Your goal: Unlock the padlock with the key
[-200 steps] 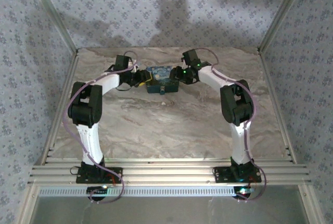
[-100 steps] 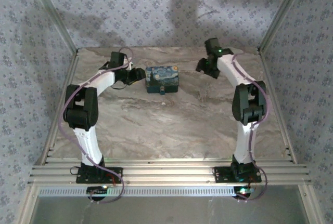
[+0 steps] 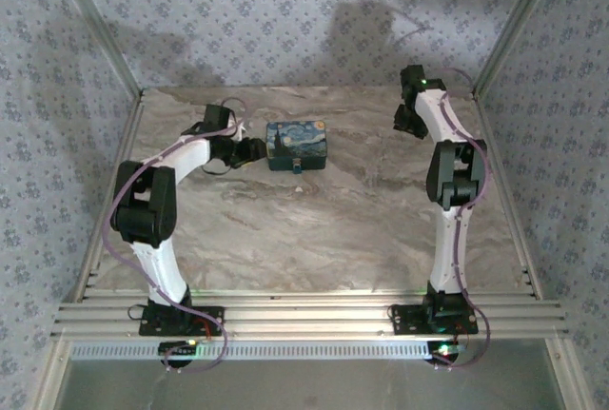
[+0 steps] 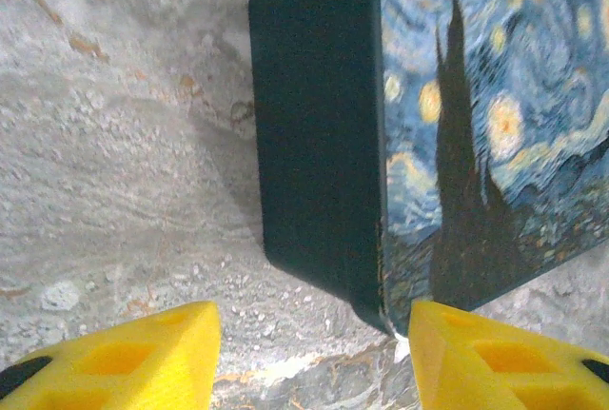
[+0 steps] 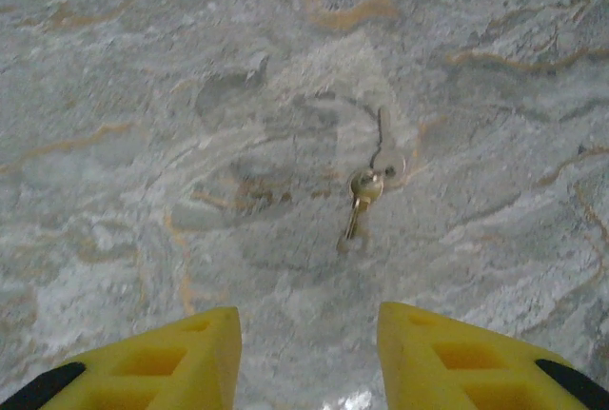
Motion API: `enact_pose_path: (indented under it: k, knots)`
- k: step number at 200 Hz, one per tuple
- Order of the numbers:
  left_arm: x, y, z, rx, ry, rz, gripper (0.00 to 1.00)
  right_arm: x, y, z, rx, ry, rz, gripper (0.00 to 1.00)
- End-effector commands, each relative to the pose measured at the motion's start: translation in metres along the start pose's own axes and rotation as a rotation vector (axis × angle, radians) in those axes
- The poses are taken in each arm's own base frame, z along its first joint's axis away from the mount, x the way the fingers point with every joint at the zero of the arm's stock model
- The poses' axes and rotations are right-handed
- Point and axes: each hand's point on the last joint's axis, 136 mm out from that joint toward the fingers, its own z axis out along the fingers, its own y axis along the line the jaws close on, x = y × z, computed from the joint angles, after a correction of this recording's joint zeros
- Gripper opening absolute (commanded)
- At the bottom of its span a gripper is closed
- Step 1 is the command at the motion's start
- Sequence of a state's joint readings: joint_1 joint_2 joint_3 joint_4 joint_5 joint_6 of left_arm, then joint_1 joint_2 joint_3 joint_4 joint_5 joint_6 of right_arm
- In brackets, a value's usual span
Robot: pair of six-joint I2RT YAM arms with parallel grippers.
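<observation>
Left gripper (image 4: 314, 343) sits part-open and empty at frame bottom, facing the starry-painted dark blue box (image 4: 476, 125); right gripper (image 5: 309, 343) part-open, empty, below small brass key (image 5: 363, 199) mid-frame

Brassy metal key (image 5: 360, 203), matt marbled stone-look table (image 5: 143, 96), smooth printed box (image 4: 476, 125), yellow plastic pincer fingers (image 5: 166, 358).
</observation>
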State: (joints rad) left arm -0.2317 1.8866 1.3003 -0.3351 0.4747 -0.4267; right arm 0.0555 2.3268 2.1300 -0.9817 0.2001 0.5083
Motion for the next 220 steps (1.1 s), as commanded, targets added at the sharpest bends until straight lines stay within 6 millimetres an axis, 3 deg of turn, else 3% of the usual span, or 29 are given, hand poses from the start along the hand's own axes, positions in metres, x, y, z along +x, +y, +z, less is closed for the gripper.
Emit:
enact_pose_path:
  k: [1,30,57,166,220]
  knots:
    - [0.003,-0.013,-0.009,0.021,0.001,0.036,0.55,0.0,-0.014,0.008,0.068,0.03,-0.016,0.43]
    - [0.006,-0.015,-0.005,0.03,0.014,0.039,0.55,-0.002,-0.022,0.019,0.093,0.033,0.0,0.52]
    - [0.009,-0.014,-0.001,0.029,0.027,0.041,0.55,-0.002,-0.029,0.034,0.098,0.055,0.016,0.52]
    - [0.017,-0.013,0.009,0.03,0.066,0.041,0.54,-0.004,-0.022,0.069,0.044,0.105,0.013,0.43]
    - [0.019,-0.016,0.007,0.033,0.072,0.049,0.54,0.01,-0.025,0.073,0.043,0.165,-0.009,0.26]
